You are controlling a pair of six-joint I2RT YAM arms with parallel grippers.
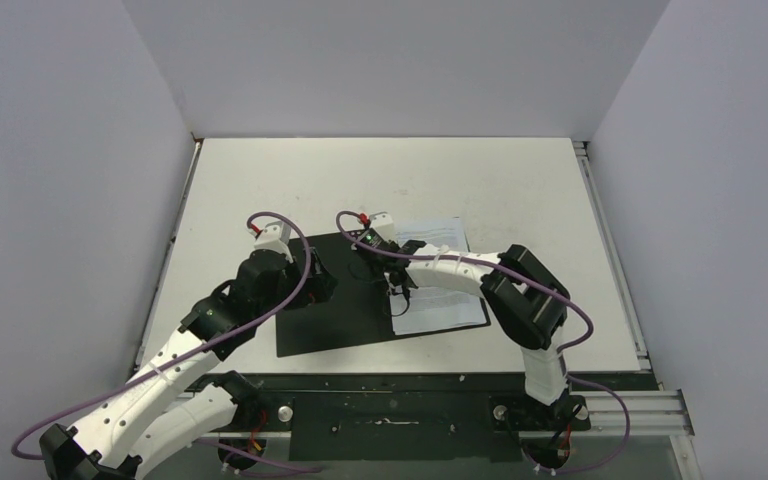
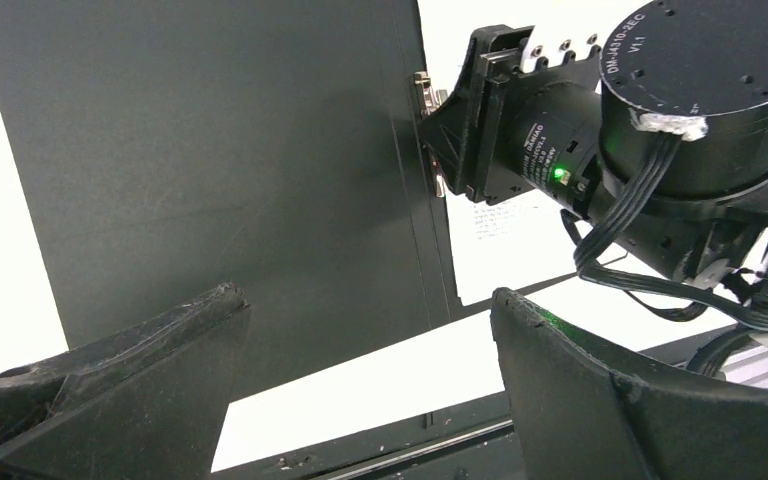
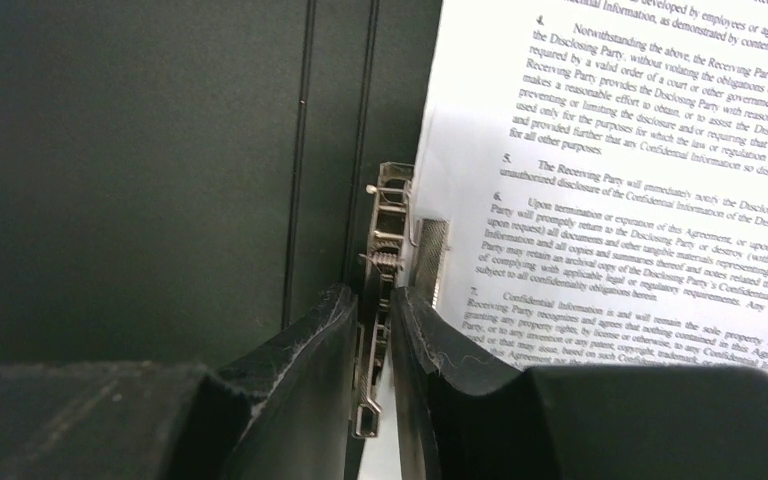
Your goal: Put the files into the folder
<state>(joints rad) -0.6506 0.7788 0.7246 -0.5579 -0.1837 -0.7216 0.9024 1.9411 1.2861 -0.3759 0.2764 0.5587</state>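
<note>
While its fingers (image 2: 160, 370) stand spread wide with nothing between them, the left gripper (image 1: 312, 283) hangs over the left half of the folder (image 1: 345, 318), low and left of centre in the top view. The folder lies open and flat on the white table (image 1: 360, 180), black inside facing up; in the left wrist view its dark leaf fills the upper left. Along the spine, at mid-frame, sits the metal clip (image 3: 385, 230). The right gripper (image 3: 385, 315) comes down on it, and in the right wrist view its two fingers (image 3: 310, 350) are pressed close together with the clip's metal caught in the narrow slit between them. Right of the spine the files (image 3: 610, 180) lie on the folder's right half, printed side up, their left edge just beside the clip.
</note>
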